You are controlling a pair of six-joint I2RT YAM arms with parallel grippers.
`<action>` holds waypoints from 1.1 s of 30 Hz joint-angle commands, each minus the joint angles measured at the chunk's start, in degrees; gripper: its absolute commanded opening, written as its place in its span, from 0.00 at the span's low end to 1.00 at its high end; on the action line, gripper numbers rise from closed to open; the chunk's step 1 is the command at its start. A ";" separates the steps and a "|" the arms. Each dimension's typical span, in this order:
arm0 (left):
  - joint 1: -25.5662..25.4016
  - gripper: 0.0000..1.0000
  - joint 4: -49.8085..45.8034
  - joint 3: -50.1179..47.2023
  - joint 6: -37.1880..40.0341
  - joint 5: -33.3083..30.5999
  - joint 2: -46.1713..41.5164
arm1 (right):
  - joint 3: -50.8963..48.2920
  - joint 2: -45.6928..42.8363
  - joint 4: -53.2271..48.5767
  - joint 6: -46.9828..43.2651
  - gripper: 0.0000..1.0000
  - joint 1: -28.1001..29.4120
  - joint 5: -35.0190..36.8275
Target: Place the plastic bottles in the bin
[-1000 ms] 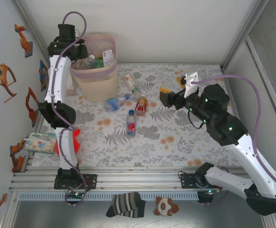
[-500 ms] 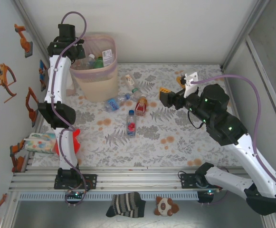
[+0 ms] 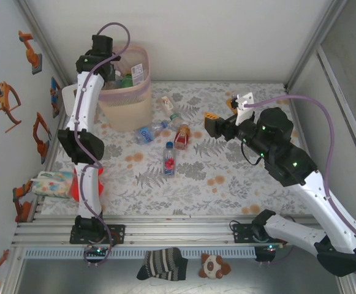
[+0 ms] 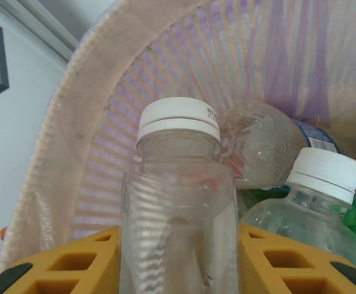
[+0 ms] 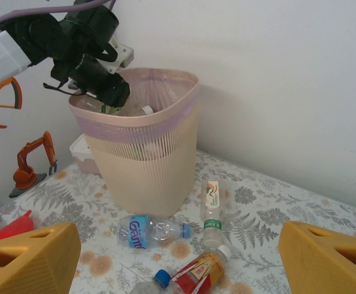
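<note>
Left arm stretched tall, its left gripper (image 4: 178, 260) clamped on a clear white-capped plastic bottle (image 4: 178, 184) above the tall beige pink-lined bin (image 3: 126, 104) at far left. The right gripper (image 5: 179, 254) hovers mid-table, fingers (image 5: 30, 257) apart.

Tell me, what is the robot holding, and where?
Left gripper: a clear white-capped bottle, gripped by its body below the cap, over the bin. Right gripper: open, holding nothing.

Only one mark comes close to legible for you: white script on the blue-label bottle (image 5: 150, 231) lying in front of the bin (image 5: 147, 174). It starts with "G" and the rest is unclear. The fine print on the cap rim of the white-capped clear bottle (image 4: 178, 184) is too small to read. The white-label bottle (image 5: 211, 196) carries an orange logo, and its text is blurred.
</note>
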 commanded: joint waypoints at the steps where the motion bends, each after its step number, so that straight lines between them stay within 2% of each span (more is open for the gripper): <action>1: -0.07 0.46 -6.02 -1.13 1.14 -1.72 5.50 | 0.15 -1.02 1.38 1.23 0.83 -0.33 0.25; 7: -0.97 0.55 -6.10 -0.92 1.27 -1.57 5.63 | 0.44 -0.66 1.21 1.26 0.83 -0.34 -0.01; 11: -1.24 0.65 -5.54 -0.74 0.57 1.14 2.60 | 0.56 -0.53 1.25 1.64 0.83 -0.33 -0.06; 17: -1.50 0.71 -4.16 -0.50 -0.82 5.89 -3.16 | 0.13 -0.27 1.82 2.49 0.83 -0.38 -0.63; 23: -0.82 0.71 -3.22 -0.76 -4.14 15.43 -7.46 | 0.42 -0.53 1.74 2.16 0.83 -0.33 -0.28; 28: -0.32 0.67 -2.99 -1.28 -5.94 19.50 -9.08 | 0.29 -0.84 1.36 1.96 0.83 -0.33 0.04; 30: -0.02 0.63 -2.96 -1.99 -6.00 19.32 -9.08 | 0.23 -0.85 1.37 1.98 0.83 -0.33 0.07; 33: 0.58 0.52 -3.34 -3.45 -6.01 18.49 -8.52 | 0.17 -0.81 1.37 1.98 0.83 -0.33 0.07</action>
